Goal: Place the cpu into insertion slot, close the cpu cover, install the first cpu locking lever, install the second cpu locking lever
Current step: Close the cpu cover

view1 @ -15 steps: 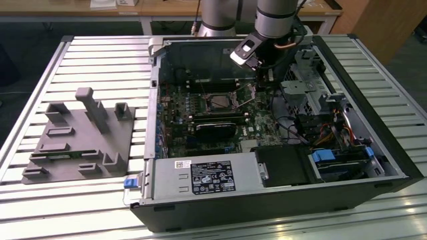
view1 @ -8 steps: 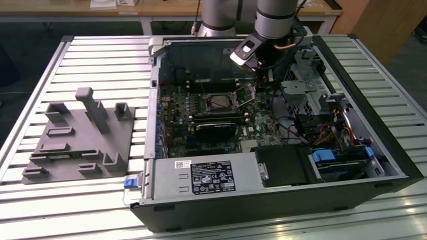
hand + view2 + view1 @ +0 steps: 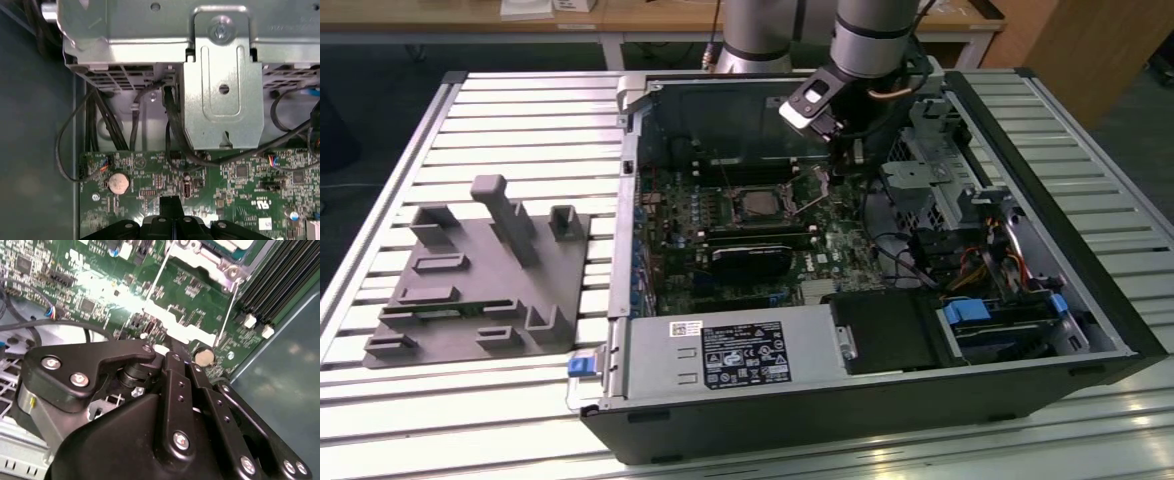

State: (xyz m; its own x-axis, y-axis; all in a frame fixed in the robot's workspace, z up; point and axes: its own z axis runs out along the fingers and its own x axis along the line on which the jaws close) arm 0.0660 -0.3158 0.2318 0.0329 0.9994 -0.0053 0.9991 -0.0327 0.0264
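We're over the open computer case [image 3: 1101, 310] on the slatted counter [image 3: 520, 110]. The end effector [image 3: 845, 168] hangs low above the green motherboard [image 3: 834, 245], upper middle of the exterior view, and it's pressed together. The insertion slot [image 3: 758, 203] sits just to its left in the frame, silvery rim around a dark centre. In the first wrist view, a coin battery [image 3: 119, 183] shines at lower left.
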